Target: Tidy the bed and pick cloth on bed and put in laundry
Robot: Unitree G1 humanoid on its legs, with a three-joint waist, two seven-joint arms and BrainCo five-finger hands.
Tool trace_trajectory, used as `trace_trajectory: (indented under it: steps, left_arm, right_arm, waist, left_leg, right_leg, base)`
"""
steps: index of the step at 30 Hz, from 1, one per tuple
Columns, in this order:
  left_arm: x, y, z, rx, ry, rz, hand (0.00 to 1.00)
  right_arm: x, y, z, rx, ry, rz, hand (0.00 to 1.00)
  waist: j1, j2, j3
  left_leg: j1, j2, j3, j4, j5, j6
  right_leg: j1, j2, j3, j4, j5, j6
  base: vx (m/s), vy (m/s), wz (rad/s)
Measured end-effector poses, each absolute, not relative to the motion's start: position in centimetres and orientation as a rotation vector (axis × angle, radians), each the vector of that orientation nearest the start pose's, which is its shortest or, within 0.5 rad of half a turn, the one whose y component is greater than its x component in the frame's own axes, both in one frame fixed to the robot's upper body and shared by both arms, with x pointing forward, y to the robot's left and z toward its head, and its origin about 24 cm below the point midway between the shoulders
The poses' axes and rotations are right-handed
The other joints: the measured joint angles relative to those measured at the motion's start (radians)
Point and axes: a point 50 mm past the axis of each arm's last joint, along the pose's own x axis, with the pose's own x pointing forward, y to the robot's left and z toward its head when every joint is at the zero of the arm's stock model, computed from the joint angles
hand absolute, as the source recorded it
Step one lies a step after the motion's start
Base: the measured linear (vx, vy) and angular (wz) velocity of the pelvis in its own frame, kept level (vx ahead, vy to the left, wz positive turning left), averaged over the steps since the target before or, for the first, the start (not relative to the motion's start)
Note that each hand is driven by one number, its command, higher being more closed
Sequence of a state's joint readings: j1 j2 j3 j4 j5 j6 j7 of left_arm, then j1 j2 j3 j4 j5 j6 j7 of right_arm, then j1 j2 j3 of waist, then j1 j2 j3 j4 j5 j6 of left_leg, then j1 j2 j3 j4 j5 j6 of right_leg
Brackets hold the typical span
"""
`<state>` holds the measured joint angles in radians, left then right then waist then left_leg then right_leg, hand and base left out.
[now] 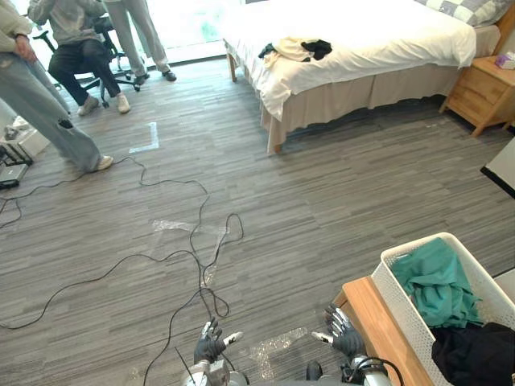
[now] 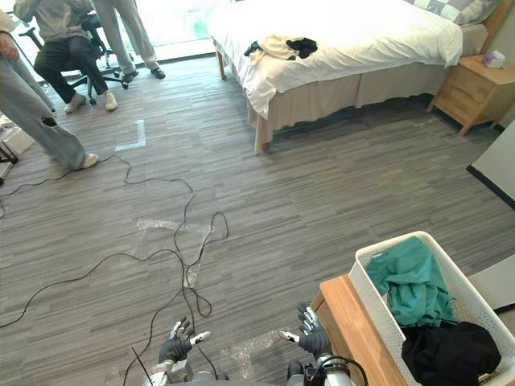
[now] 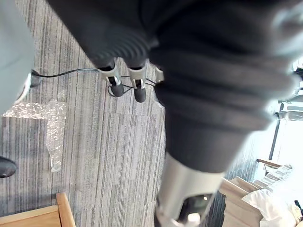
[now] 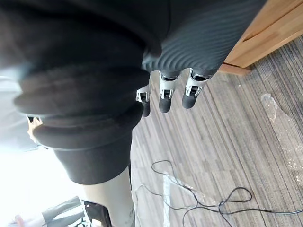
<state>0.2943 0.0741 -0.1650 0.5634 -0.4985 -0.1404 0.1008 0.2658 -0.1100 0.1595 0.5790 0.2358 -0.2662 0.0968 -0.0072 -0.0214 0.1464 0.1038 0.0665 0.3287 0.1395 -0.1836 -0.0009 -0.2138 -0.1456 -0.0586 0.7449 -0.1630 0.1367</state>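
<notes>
Currently logging cream-and-black cloth [image 1: 294, 50] bunched on top of the bed [image 1: 378, 36], near its foot end. Noted white laundry basket [image 1: 396, 296] well apart from the bed, across the floor, holding teal cloth [image 1: 438, 285] and black cloth [image 1: 475, 354]. Found left hand [image 1: 211, 346] and right hand [image 1: 346, 336] likewise far from the bed, fingers loosely spread, gripping nothing. Recorded wooden nightstand [image 1: 483, 88] just beside the bed's head end.

Wooden nightstand [image 1: 481, 90], seated person [image 1: 76, 56]
</notes>
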Motion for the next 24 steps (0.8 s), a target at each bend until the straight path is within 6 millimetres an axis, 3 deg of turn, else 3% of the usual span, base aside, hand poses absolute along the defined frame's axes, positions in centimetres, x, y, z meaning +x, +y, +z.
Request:
trace_trajectory:
  steps: [2,3,5,6,7,8,9,10,11,12,13,14,15,16,17,18,19,20,21,22,23,24]
  left_arm:
    - [11.2,16.9,-12.0,-0.307,0.743,0.242,0.0]
    - [11.2,16.7,-12.1,-0.315,0.743,0.246,0.0]
    - [11.2,16.9,-12.1,-0.317,0.745,0.266,0.0]
    - [11.4,17.1,-12.0,-0.316,0.739,0.27,0.0]
    - [11.9,17.1,-11.8,-0.321,0.727,0.269,0.0]
    - [12.1,17.1,-11.8,-0.32,0.722,0.266,0.0]
    - [12.1,17.3,-11.8,-0.319,0.72,0.263,0.0]
    - [11.6,17.4,-11.9,-0.322,0.727,0.263,0.0]
    - [11.4,17.5,-12.0,-0.318,0.732,0.262,0.0]
    - [10.6,17.5,-12.3,-0.315,0.748,0.273,0.0]
    - [9.7,17.2,-12.6,-0.324,0.762,0.291,0.0]
    - [9.1,16.8,-12.7,-0.326,0.769,0.293,0.0]
    - [8.5,16.3,-12.8,-0.32,0.768,0.286,0.0]
    - [8.4,16.0,-12.8,-0.314,0.773,0.279,0.0]
    - [8.6,16.0,-12.8,-0.314,0.771,0.279,0.0]
    - [8.8,16.0,-12.7,-0.32,0.76,0.266,0.0]
    - [9.0,15.9,-12.7,-0.328,0.749,0.249,0.0]
    - [9.0,15.8,-12.7,-0.334,0.745,0.239,0.0]
    - [9.4,15.7,-12.6,-0.329,0.733,0.21,0.0]
    - [9.7,16.0,-12.3,-0.323,0.715,0.185,0.0]
    - [10.0,16.2,-12.0,-0.318,0.695,0.16,0.0]
    - [10.1,15.9,-12.0,-0.33,0.688,0.154,0.0]
  right_arm:
    - [12.6,-15.5,-10.9,0.163,0.593,0.045,0.0]
    - [12.3,-15.6,-11.0,0.161,0.599,0.041,0.0]
    - [12.2,-15.7,-11.0,0.18,0.599,0.034,0.0]
    - [12.4,-15.9,-10.9,0.183,0.584,0.028,0.0]
    - [12.7,-16.4,-10.6,0.183,0.556,0.016,0.0]
    - [12.7,-16.7,-10.4,0.187,0.545,0.008,0.0]
    - [12.6,-16.9,-10.4,0.191,0.537,-0.002,0.0]
    - [12.0,-17.0,-10.6,0.211,0.547,-0.023,0.0]
    - [11.6,-17.0,-10.7,0.219,0.556,-0.03,0.0]
    - [10.5,-16.8,-11.0,0.227,0.585,-0.045,0.0]
    - [9.5,-17.0,-11.3,0.229,0.611,-0.079,0.0]
    - [9.3,-17.3,-11.2,0.238,0.605,-0.103,0.0]
    - [9.6,-18.0,-10.4,0.228,0.57,-0.106,0.0]
    - [10.2,-18.5,-10.2,0.22,0.558,-0.119,0.0]
    - [10.4,-18.5,-10.2,0.22,0.558,-0.118,0.0]
    - [11.1,-18.4,-10.1,0.222,0.551,-0.121,0.0]
    - [11.2,-18.5,-10.1,0.227,0.547,-0.126,0.0]
    - [11.4,-18.4,-10.1,0.235,0.547,-0.132,0.0]
    - [11.6,-18.7,-10.2,0.244,0.547,-0.145,0.0]
    - [11.9,-19.2,-10.3,0.246,0.543,-0.164,0.0]
    - [12.6,-19.7,-10.0,0.261,0.515,-0.183,0.0]
    - [13.1,-20.1,-9.6,0.258,0.491,-0.177,0.0]
  waist:
    - [-0.031,-0.035,0.006]
    - [-0.032,-0.022,0.013]
    - [-0.033,-0.021,0.011]
    - [-0.04,-0.004,0.015]
    - [-0.048,0.024,0.026]
    - [-0.053,0.035,0.033]
    - [-0.061,0.036,0.037]
    - [-0.058,0.014,0.043]
    - [-0.058,0.0,0.05]
    - [-0.059,-0.019,0.055]
    - [-0.062,-0.006,0.052]
    - [-0.063,0.011,0.046]
    - [-0.064,0.055,0.026]
    - [-0.059,0.065,0.027]
    - [-0.059,0.064,0.028]
    - [-0.058,0.074,0.035]
    - [-0.062,0.072,0.05]
    - [-0.049,0.075,0.064]
    - [-0.042,0.077,0.068]
    - [-0.034,0.066,0.066]
    - [-0.022,0.065,0.069]
    - [-0.018,0.081,0.075]
  left_leg:
    - [0.076,-0.037,-0.068,-0.027,-0.004,0.014]
    - [0.094,-0.036,-0.078,-0.036,-0.003,0.014]
    - [0.121,-0.016,-0.109,-0.03,-0.007,0.006]
    - [0.122,0.022,-0.139,-0.033,-0.008,0.005]
    - [0.123,0.074,-0.166,-0.038,-0.012,-0.001]
    - [0.124,0.098,-0.182,-0.041,-0.013,-0.003]
    - [0.133,0.116,-0.196,-0.057,-0.014,-0.005]
    - [0.159,0.101,-0.189,-0.075,-0.022,-0.019]
    - [0.176,0.087,-0.185,-0.075,-0.031,-0.034]
    - [0.227,0.067,-0.178,-0.082,-0.065,-0.077]
    - [0.291,0.08,-0.172,-0.099,-0.097,-0.088]
    - [0.301,0.092,-0.164,-0.094,-0.11,-0.069]
    - [0.301,0.12,-0.156,-0.06,-0.137,-0.015]
    - [0.252,0.142,-0.141,0.074,-0.125,0.007]
    - [0.214,0.155,-0.137,0.158,-0.111,0.023]
    - [0.09,0.218,-0.159,0.419,-0.009,0.041]
    - [0.0,0.27,-0.179,0.623,0.142,0.008]
    - [-0.057,0.289,-0.193,0.746,0.157,-0.023]
    - [-0.115,0.274,-0.19,0.817,0.117,-0.029]
    - [-0.163,0.229,-0.175,0.834,0.078,-0.028]
    - [-0.21,0.17,-0.128,0.772,0.031,-0.028]
    - [-0.234,0.171,-0.11,0.723,0.011,-0.041]
  right_leg:
    - [-0.045,-0.071,-0.031,0.209,0.126,-0.004]
    - [-0.058,-0.078,-0.034,0.246,0.159,-0.008]
    - [-0.069,-0.08,-0.079,0.236,0.02,-0.037]
    - [-0.07,-0.043,-0.122,0.122,-0.041,-0.053]
    - [-0.07,0.021,-0.154,-0.05,-0.04,-0.06]
    - [-0.07,0.05,-0.162,-0.156,-0.025,-0.054]
    - [-0.069,0.077,-0.159,-0.385,0.051,-0.035]
    - [-0.072,0.062,-0.144,-0.569,0.143,-0.001]
    - [-0.076,0.046,-0.126,-0.603,0.159,0.007]
    - [-0.068,0.016,-0.111,-0.61,0.165,0.001]
    - [-0.071,0.021,-0.114,-0.529,0.256,-0.044]
    - [-0.088,0.03,-0.131,-0.477,0.255,-0.047]
    - [-0.118,0.043,-0.164,-0.404,0.232,-0.082]
    - [-0.119,0.056,-0.176,-0.379,0.215,-0.117]
    - [-0.11,0.062,-0.176,-0.388,0.209,-0.126]
    - [-0.049,0.1,-0.191,-0.448,0.201,-0.138]
    - [0.009,0.133,-0.188,-0.489,0.184,-0.155]
    - [0.062,0.166,-0.182,-0.531,0.182,-0.164]
    - [0.117,0.186,-0.16,-0.6,0.181,-0.166]
    - [0.168,0.192,-0.131,-0.687,0.181,-0.165]
    - [0.239,0.2,-0.089,-0.78,0.155,-0.134]
    - [0.222,0.211,-0.076,-0.714,0.164,-0.176]
  base:
    - [0.21,0.063,0.84]
    - [0.32,0.037,0.57]
    - [0.28,-0.019,0.47]
    - [0.28,-0.099,0.65]
    - [0.34,-0.13,0.68]
    - [0.3,-0.149,0.59]
    - [0.35,-0.195,0.4]
    - [0.38,-0.222,0.3]
    - [0.42,-0.271,0.25]
    - [0.44,-0.289,0.18]
    - [0.41,-0.281,0.15]
    - [0.4,-0.266,-0.1]
    - [0.38,-0.264,-0.3]
    - [0.44,-0.361,-0.36]
    - [0.43,-0.405,-0.29]
    - [0.44,-0.386,-0.12]
    - [0.38,-0.277,-0.21]
    - [0.36,-0.203,-0.31]
    - [0.24,-0.139,-0.45]
    - [0.3,-0.195,-0.65]
    - [0.17,-0.121,-0.76]
    - [0.31,-0.163,-0.94]
